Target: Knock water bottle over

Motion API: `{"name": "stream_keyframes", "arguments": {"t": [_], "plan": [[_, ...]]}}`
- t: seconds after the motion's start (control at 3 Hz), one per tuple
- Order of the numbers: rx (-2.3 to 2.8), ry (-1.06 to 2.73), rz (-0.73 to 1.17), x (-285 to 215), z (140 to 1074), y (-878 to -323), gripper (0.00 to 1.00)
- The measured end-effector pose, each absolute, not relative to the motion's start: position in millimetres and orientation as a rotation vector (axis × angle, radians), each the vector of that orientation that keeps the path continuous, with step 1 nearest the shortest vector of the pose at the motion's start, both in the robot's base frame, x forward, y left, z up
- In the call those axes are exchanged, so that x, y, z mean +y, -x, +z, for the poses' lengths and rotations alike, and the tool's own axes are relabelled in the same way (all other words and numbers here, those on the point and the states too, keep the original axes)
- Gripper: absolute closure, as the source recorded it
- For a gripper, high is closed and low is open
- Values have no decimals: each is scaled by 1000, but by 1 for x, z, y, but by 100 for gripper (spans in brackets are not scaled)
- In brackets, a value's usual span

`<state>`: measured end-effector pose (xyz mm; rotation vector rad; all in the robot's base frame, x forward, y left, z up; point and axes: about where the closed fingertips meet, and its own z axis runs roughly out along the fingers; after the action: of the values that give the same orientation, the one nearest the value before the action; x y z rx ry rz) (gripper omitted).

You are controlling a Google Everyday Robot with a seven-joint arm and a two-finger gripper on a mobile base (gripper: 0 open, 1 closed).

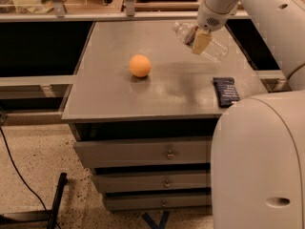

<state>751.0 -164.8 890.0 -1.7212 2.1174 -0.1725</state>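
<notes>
The water bottle (pixel 212 46) is a clear ribbed bottle, tipped far over at the back right of the grey cabinet top (pixel 109 94). Its cap end (pixel 177 29) points up and left, and its base points down and right. My gripper (pixel 199 40) hangs from the white arm right over the bottle's middle and hides part of it. The bottle hangs from the gripper. An orange ball (pixel 140 66) sits near the middle of the top, well left of the gripper.
A dark blue packet (pixel 225 90) lies near the right front corner of the top. My white base (pixel 259 161) fills the lower right. Drawers (pixel 167 154) are below the top, a dark shelf is at the left, and a cable runs on the floor.
</notes>
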Motion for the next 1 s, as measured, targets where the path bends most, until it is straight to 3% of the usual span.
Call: {"name": "stream_keyframes", "arguments": {"t": [1.0], "plan": [[2172,1793,-147,-177,862,-734,13]]}}
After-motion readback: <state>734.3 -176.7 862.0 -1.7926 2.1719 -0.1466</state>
